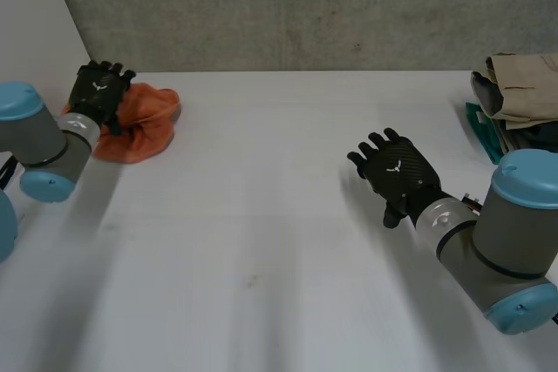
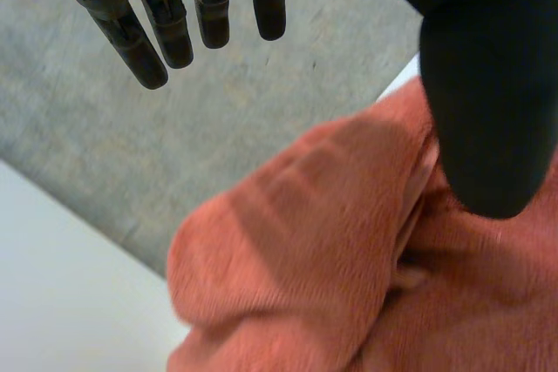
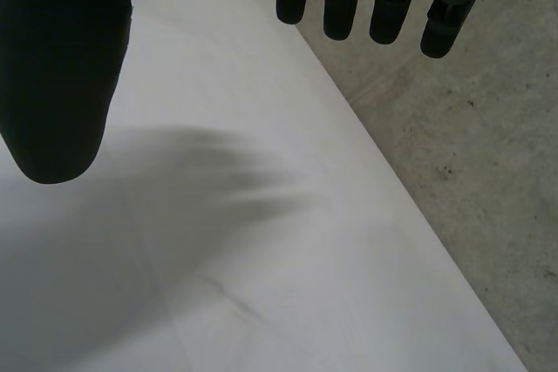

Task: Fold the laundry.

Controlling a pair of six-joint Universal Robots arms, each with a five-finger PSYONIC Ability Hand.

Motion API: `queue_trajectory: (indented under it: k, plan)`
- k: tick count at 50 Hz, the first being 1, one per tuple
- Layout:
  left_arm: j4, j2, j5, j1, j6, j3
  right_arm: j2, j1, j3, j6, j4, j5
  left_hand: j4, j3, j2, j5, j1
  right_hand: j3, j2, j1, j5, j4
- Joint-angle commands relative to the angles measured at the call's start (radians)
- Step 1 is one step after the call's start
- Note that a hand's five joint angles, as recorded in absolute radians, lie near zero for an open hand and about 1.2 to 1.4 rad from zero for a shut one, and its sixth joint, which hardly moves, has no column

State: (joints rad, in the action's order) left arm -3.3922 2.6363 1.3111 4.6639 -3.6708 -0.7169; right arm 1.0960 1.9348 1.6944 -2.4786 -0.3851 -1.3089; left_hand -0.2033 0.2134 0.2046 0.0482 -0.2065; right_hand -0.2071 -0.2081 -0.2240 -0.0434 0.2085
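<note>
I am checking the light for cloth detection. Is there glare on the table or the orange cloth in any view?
Head view: no glare on the white table; the orange cloth, at the left robot hand, is evenly lit. Left wrist view: soft shading in the cloth's folds, no bright spots. Right wrist view: the table beneath the right robot hand shows no glare.

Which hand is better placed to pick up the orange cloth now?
Left. The left hand is open right above the cloth. The right hand is open over the bare table, far from it.
</note>
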Motion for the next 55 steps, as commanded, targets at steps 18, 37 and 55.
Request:
queue_trajectory:
  k: [18,37,55]
  plan:
    - [-0.006,0.321,-0.115,-0.025,-0.270,0.425,-0.008,0.030,-0.010,-0.016,0.006,-0.053,0.029,-0.039,-0.030,-0.048,0.032,0.033,0.034,0.049,0.043,-0.034]
    - [-0.084,0.444,-0.259,0.027,-0.285,0.507,-0.001,0.024,-0.010,-0.023,0.022,-0.053,-0.549,0.539,0.547,0.529,-0.545,0.033,0.034,0.049,0.043,-0.034]
    - [-0.259,-0.048,-0.015,-0.050,0.017,0.134,0.028,0.026,-0.013,-0.023,0.040,-0.075,-1.193,1.183,1.192,1.174,-1.190,0.033,0.034,0.049,0.043,-0.034]
